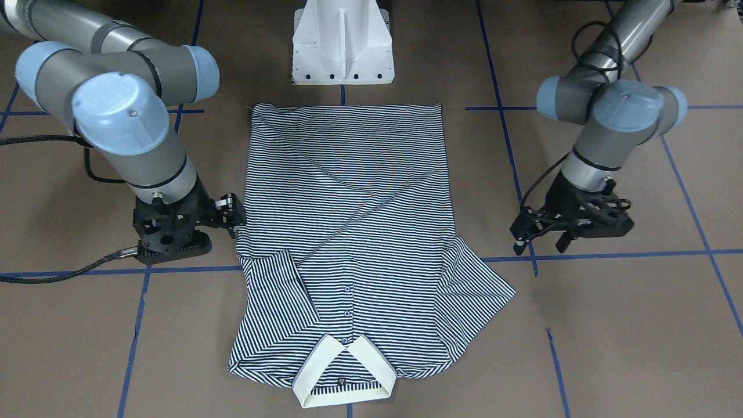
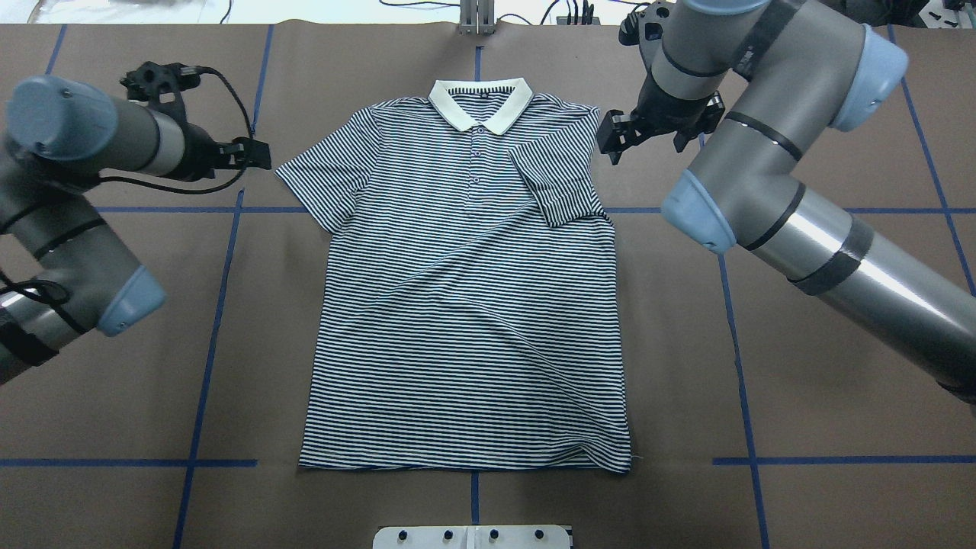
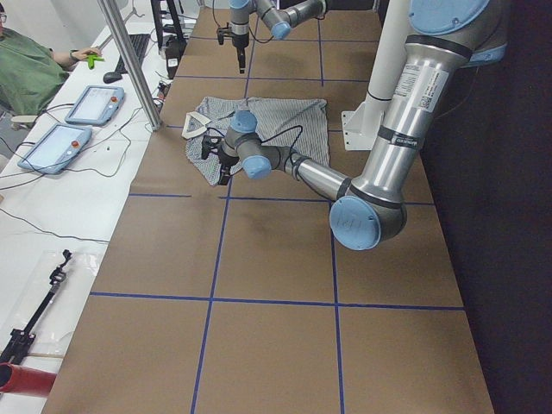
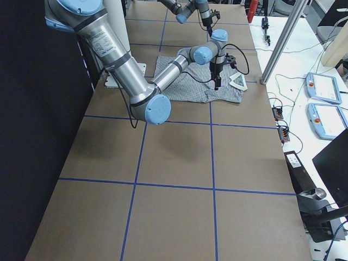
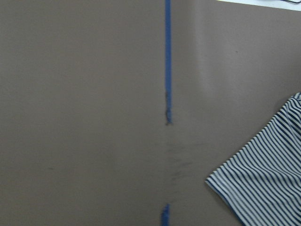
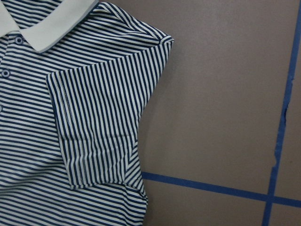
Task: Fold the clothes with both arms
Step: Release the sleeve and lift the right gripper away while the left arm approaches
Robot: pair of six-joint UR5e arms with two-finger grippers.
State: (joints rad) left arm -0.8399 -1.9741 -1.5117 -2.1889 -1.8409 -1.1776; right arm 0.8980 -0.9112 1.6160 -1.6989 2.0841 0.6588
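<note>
Front-facing view: the finely striped knit polo shirt [image 1: 348,220] lies flat on the brown paper tabletop [image 1: 609,325], its left sleeve [image 1: 278,290] folded onto the chest. The left tool [image 1: 540,247] hangs released and empty. Overhead: the right tool [image 2: 644,145] is released beside that sleeve.

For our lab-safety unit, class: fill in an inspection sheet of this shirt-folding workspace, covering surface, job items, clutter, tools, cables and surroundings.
Surface: brown table, blue tape grid.
Job's things: striped polo shirt lies flat, front up; one sleeve folded onto the chest, other sleeve spread.
Clutter: nothing seen.
Tools: left tool and right tool open, empty, near the shirt's sides.
Cables: black cable hanging from right arm; second cable loops beside left tool.
Surroundings: white pedestal; person seated beside two tablets.
</note>
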